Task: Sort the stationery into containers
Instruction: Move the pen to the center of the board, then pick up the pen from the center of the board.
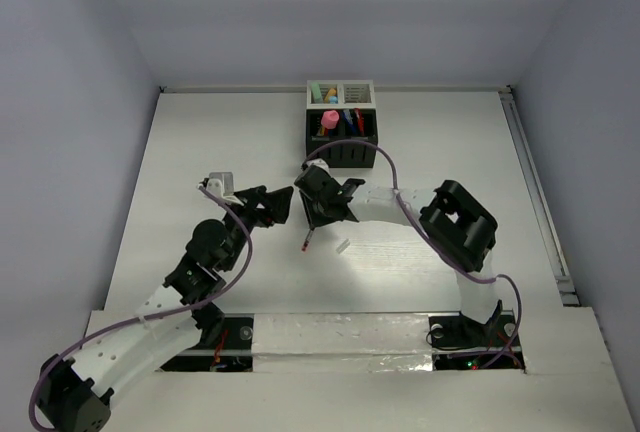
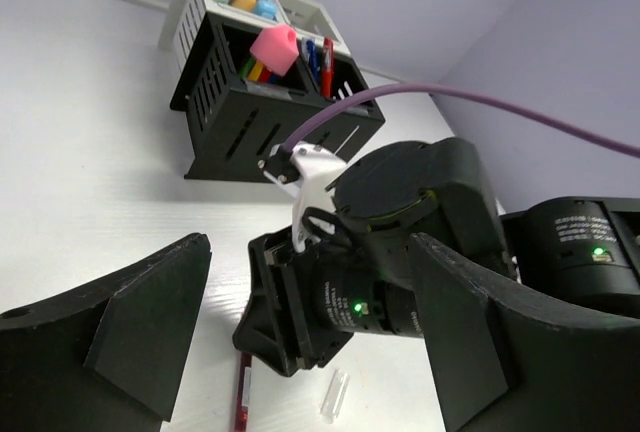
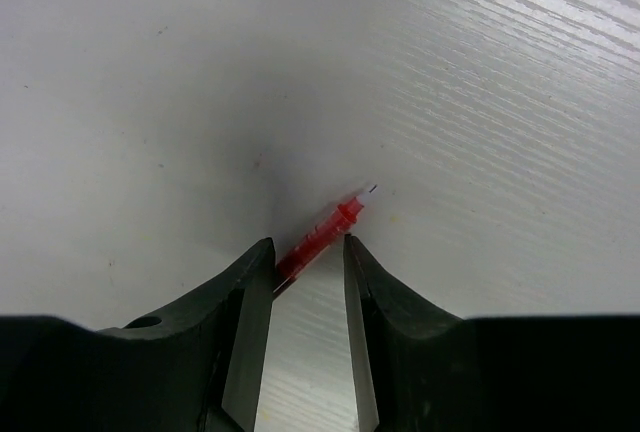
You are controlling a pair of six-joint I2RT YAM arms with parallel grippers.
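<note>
The thin red translucent pen (image 3: 318, 237) lies flat on the white wood-grain bench (image 3: 450, 72), near the middle and well short of the containers. The right tool (image 3: 307, 245) is directly over it, with one dark finger (image 3: 245, 312) on each side of the barrel. The pen's long axis crosses the gap at a slant. Its fine tip points up and away past the fingertips, and its back end is hidden beneath the tool.

The right tool is narrowed to a slim gap. The pen looks close against one finger, while a sliver of bare bench shows beside the other, so it does not look clamped. The slant suggests the pen may swivel as the fingers meet it.

The left tool (image 2: 312, 252) hovers just beside the right one, spread wide and empty, farther from the pen.

The black slotted box (image 2: 235, 127) and the white box (image 2: 180, 22) joined behind it already hold markers and pens.
</note>
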